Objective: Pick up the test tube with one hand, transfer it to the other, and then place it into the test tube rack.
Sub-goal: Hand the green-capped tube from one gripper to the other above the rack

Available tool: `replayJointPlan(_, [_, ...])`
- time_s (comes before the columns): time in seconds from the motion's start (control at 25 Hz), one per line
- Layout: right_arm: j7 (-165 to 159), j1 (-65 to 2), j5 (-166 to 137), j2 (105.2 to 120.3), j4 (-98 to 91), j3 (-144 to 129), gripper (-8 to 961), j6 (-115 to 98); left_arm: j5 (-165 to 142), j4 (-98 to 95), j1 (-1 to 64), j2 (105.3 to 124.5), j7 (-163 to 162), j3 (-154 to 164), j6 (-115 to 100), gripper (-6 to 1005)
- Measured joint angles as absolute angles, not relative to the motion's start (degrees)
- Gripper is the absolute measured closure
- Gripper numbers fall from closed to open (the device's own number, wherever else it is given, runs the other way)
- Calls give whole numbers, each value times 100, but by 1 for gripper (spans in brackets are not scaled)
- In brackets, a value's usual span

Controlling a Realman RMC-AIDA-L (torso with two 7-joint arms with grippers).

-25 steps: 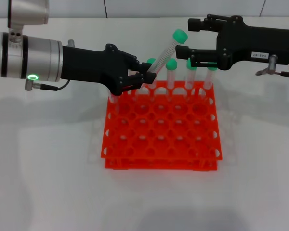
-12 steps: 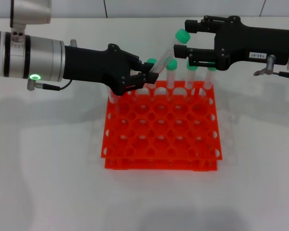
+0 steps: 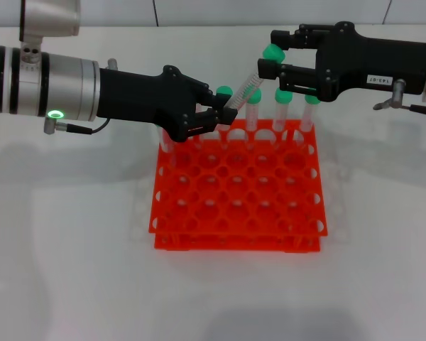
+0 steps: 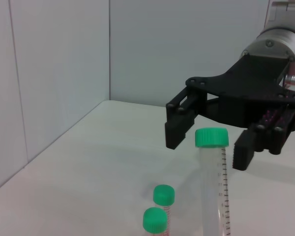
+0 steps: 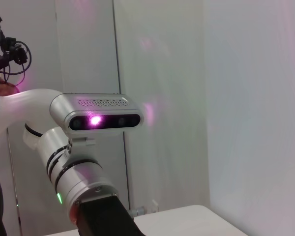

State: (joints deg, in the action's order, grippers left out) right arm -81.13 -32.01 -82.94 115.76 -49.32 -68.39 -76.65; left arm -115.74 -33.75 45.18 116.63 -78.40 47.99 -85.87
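Observation:
My left gripper (image 3: pixel 220 114), unlabelled with a green light, is shut on the lower end of the test tube (image 3: pixel 247 78) above the back left of the orange-red rack (image 3: pixel 234 213). The tube slants up to the right, with its green cap (image 3: pixel 272 52) at the top. My right gripper (image 3: pixel 273 53), which bears a white label, is open, with one finger on each side of the cap and not touching it. The left wrist view shows the tube (image 4: pixel 212 177) upright between the right gripper's open fingers (image 4: pixel 179 132).
Several other green-capped tubes (image 3: pixel 282 106) stand in the rack's back row, just below the right gripper. Two of their caps (image 4: pixel 163 194) show in the left wrist view. The right wrist view shows the left arm's silver wrist (image 5: pixel 78 172) and its camera.
My right gripper has begun to close, and its open fingers now flank the tube's cap. My left gripper has shifted slightly right, still holding the tube.

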Motion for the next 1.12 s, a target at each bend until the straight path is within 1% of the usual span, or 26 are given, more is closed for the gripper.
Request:
replayJointPlan(0.04, [-8112, -3201, -8293, 11575, -4927, -6838, 378, -7664, -11574, -3375, 4518, 11663, -7841, 4799, -8587, 815])
replayJointPlan(0.28, [-8113, -3199, -8287, 11576, -4896, -6838, 561, -7659, -11575, -3375, 4517, 11663, -7842, 4789, -8593, 815])
replayJointPlan(0.48, [-8113, -3199, -8287, 11575, -4890, -6838, 560, -7656, -11575, -3375, 4518, 11663, -7844, 4781, -8608, 815])
replayJointPlan(0.92, [-8113, -3212, -8283, 11575, -4900, -6837, 664, -7660, -11576, -3375, 4517, 11671, -7844, 4781, -8613, 815])
replayJointPlan(1.12, [-8112, -3215, -8282, 11575, -4901, -6837, 665, -7659, -11577, -3377, 4522, 11672, -7849, 4774, -8620, 815])
